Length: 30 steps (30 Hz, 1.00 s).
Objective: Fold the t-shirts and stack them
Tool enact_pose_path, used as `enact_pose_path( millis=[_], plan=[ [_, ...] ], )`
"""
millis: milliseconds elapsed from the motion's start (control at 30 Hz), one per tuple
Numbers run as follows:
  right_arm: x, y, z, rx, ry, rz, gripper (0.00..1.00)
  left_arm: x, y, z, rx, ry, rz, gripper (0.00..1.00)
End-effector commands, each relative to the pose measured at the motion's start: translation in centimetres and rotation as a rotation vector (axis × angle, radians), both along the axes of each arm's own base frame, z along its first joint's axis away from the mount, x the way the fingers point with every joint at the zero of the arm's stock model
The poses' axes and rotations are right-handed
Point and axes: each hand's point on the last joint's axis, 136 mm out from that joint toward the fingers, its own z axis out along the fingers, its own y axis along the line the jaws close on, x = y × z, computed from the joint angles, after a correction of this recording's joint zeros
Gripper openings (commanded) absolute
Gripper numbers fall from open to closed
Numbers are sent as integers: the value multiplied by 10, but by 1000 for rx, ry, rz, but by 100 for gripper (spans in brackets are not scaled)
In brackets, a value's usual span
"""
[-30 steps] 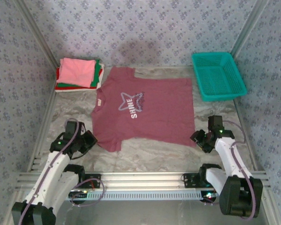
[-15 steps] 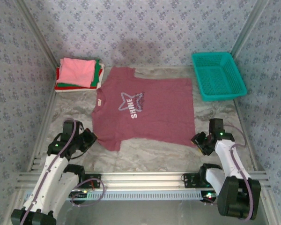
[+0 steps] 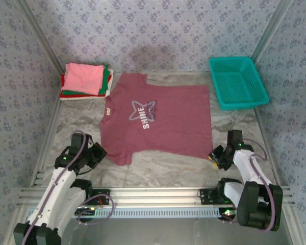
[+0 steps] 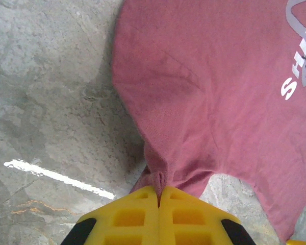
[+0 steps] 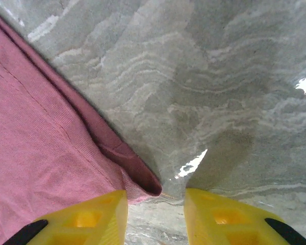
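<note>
The maroon t-shirt (image 3: pixel 158 120) with a white star and "SHINE" print lies spread flat in the middle of the table. My left gripper (image 4: pixel 159 191) is shut on the sleeve of the maroon t-shirt (image 4: pixel 204 102), the cloth bunched between its yellow fingers (image 4: pixel 127 217). That left gripper (image 3: pixel 98 152) sits at the shirt's near left corner. My right gripper (image 5: pixel 155 199) is open at the shirt's near right hem corner (image 5: pixel 137 176), which lies between its fingers, curled up. The right gripper (image 3: pixel 218 154) rests low on the table. A stack of folded pink, green, red and white t-shirts (image 3: pixel 85 80) sits at the back left.
A teal plastic mesh basket (image 3: pixel 238 81) stands at the back right. Grey marbled table surface (image 3: pixel 163 166) runs along the front between the arms. Patterned walls enclose the table on three sides, and a metal rail (image 3: pixel 153 196) lines the near edge.
The left gripper has hardly moved, with the sleeve in it. The right gripper has shifted a little nearer along the shirt's right hem corner.
</note>
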Motion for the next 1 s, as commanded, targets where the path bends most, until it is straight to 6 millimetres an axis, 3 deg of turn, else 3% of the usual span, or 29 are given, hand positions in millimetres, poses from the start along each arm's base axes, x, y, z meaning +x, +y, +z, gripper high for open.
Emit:
enact_pose_path(
  millis=[0, 233, 367, 967],
  plan=[
    [19, 11, -1, 50, -76, 27, 36, -3, -3, -4, -27, 2, 12, 0],
    [32, 17, -3, 72, -96, 36, 37, 4, -4, 2, -32, -42, 5, 0],
    [39, 19, 2, 54, -105, 49, 26, 5, -4, 1, -31, -48, 2, 0],
    [56, 19, 20, -15, -97, 73, 28, 5, -5, -1, -25, -71, -19, 0]
  ],
)
